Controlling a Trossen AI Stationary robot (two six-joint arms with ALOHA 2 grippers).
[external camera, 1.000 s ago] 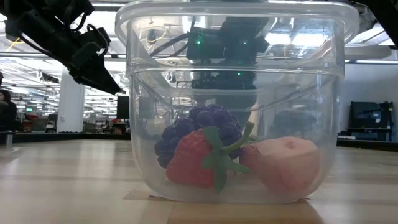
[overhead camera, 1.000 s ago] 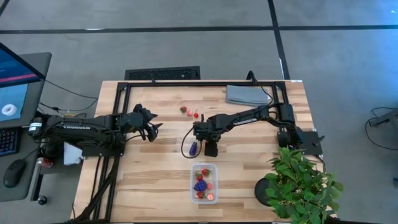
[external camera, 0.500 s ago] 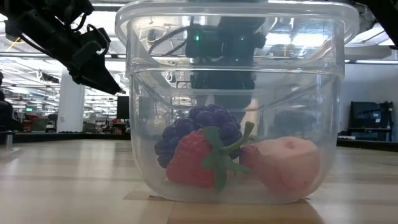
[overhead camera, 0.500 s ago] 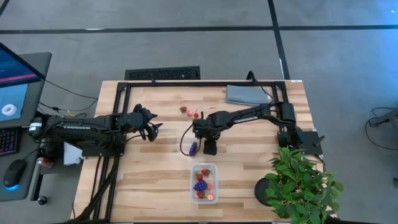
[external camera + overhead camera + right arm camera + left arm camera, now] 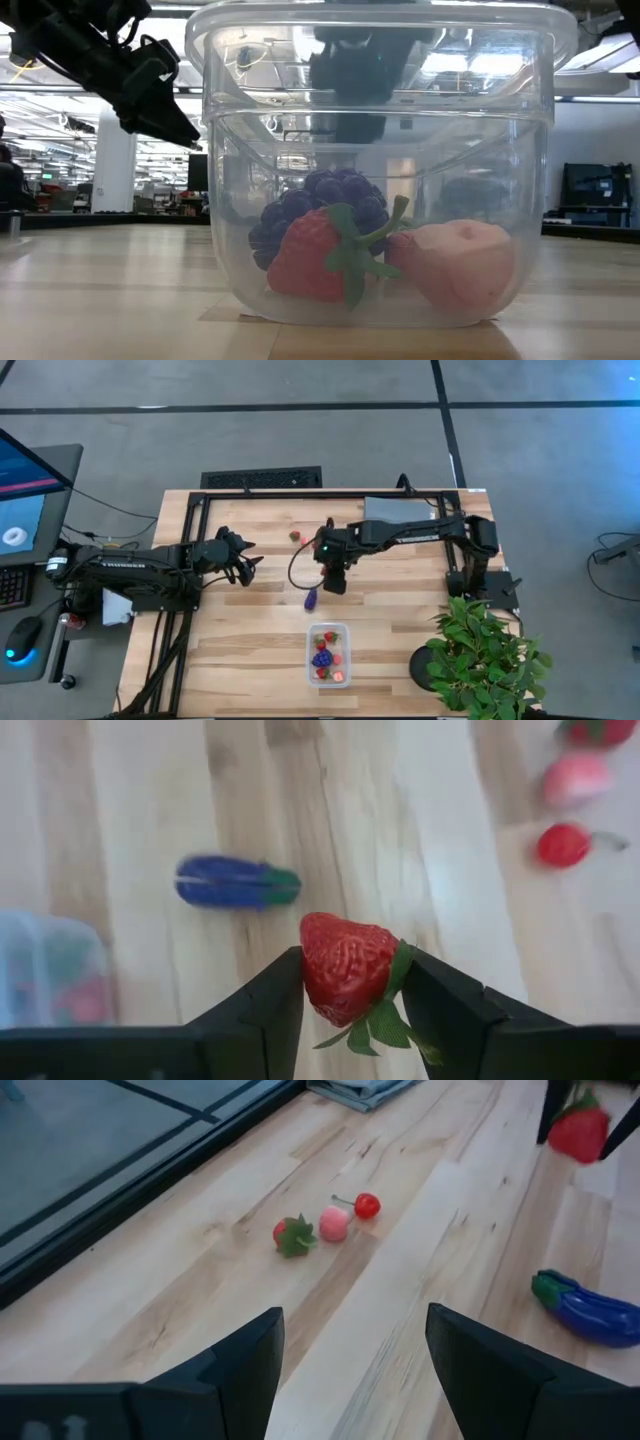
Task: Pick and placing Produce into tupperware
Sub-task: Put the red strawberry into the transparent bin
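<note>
Left gripper [image 5: 243, 566] hovers near the table's [image 5: 240, 630] left edge, fingers apart, nothing in them. Right gripper [image 5: 350, 990] sits mid-table, clamped on a red strawberry [image 5: 345, 967]. Purple eggplant [image 5: 311, 598] lies just beside it (toward the front edge). Tupperware [image 5: 327, 654] at front edge, fruit inside.

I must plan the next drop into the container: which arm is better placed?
Right. Its claw already grips a strawberry near the tupperware; the left claw is open, empty, farther away.
</note>
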